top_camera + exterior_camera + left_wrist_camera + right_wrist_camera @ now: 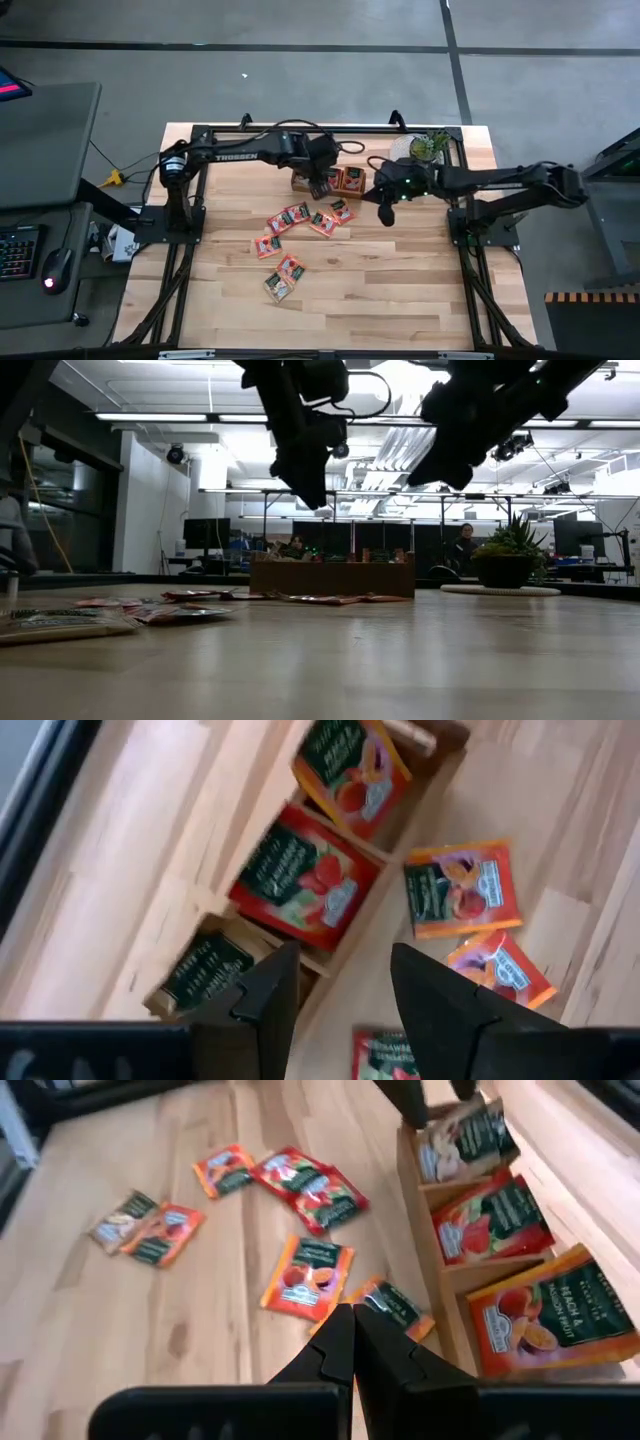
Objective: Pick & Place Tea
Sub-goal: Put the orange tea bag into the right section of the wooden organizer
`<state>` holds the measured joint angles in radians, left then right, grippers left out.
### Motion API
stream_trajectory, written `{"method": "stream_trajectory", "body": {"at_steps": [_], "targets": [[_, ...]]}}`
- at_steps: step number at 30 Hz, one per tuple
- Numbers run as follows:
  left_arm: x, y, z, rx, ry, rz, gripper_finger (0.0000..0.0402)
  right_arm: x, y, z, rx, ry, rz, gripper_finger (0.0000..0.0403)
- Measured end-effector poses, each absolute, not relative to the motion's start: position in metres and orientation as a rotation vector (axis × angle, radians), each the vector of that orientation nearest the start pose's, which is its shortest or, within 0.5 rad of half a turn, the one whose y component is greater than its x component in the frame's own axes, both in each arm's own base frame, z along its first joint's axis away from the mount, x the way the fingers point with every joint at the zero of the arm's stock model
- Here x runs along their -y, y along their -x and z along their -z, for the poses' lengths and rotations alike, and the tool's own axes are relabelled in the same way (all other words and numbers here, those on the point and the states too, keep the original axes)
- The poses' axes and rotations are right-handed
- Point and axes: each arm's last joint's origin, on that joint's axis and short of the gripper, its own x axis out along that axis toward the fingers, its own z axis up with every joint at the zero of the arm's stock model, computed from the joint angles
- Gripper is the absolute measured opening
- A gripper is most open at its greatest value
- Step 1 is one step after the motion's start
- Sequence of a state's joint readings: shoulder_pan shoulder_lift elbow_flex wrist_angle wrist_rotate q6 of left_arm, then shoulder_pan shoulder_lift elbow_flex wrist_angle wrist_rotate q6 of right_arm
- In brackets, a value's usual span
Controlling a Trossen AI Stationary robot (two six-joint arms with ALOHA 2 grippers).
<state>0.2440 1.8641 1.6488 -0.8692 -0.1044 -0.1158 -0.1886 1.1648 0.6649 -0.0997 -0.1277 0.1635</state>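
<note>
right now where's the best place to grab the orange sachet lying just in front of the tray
The orange sachet lies flat on the table, touching its orange neighbour. Probably best to come straight down with an open gripper and pinch across two opposite free edges, since nothing overlaps them and no side stands up to grip.

Left tool agape, right tool closed.

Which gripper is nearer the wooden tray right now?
Left. The left gripper hangs open over the wooden tray at its left end; the right gripper, shut, sits off the tray's right end, toward the table's front.
</note>
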Motion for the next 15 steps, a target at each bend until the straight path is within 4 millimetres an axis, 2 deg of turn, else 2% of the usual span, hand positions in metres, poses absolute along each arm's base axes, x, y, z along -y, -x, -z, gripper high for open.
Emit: {"method": "stream_trajectory", "body": {"at_steps": [5,8,12,15], "targets": [[-0.084,-0.384,-0.277,-1.067,0.169,-0.397,0.0156,0.042,-0.244,-0.214,-0.639,-0.267,0.129,0.0000],[-0.079,-0.386,-0.273,-1.062,0.184,-0.380,0.0156,0.036,-0.249,-0.205,-0.683,-0.260,0.108,0.0000],[-0.070,-0.385,-0.252,-1.080,0.224,-0.337,0.0156,0.023,-0.260,-0.184,-0.764,-0.234,0.062,0.0000],[-0.063,-0.386,-0.238,-1.065,0.270,-0.308,0.0156,0.019,-0.268,-0.170,-0.789,-0.228,0.094,0.0000]]}}
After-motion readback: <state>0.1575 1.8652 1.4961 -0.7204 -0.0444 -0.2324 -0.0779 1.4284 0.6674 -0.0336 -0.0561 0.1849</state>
